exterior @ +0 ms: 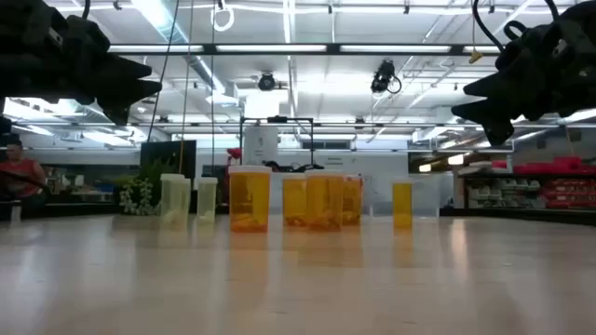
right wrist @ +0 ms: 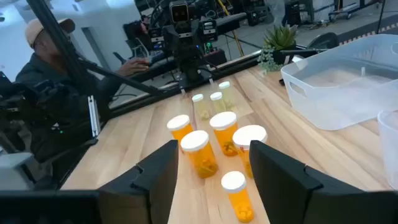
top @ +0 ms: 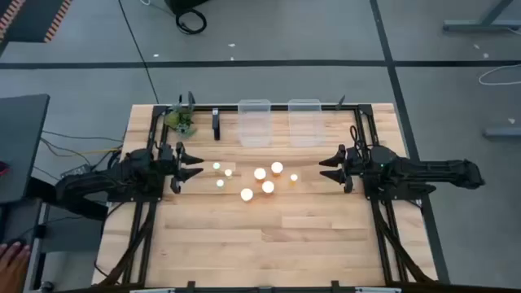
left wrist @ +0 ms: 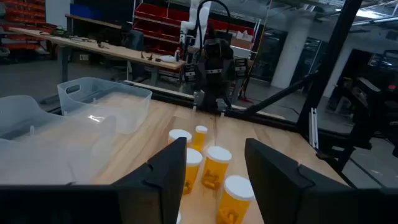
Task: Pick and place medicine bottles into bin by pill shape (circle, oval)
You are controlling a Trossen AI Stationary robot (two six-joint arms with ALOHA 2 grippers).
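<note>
- Left gripper (top: 194, 167): fingers (left wrist: 163, 177) are spread apart with nothing between them. It hovers above the desk (top: 269, 244) toward the left edge, pointing in at the middle.
- Right gripper (top: 326, 168): same deal, fingers (right wrist: 160, 171) parted and empty, hanging off the desk surface toward the right edge and facing the left one.
- The medicine bottles (top: 262, 181) all stand upright in a loose bunch around the middle of the desk, between the two grippers. Five orange ones sit together, and three paler ones (top: 218, 175) stand closer to the left gripper.
- Two clear bins (top: 254, 122) sit side by side at the far edge, and I don't see anything in them.
- So my read is this is the very start of the job: nothing sorted, nothing picked.
- Next move as I see it: pick one bottle, come down over its white cap and close on it without bumping the neighbours, since the orange ones stand pretty tight.
- Pill shape is hard to read from these views, so which bin each goes in I can't say.
</note>
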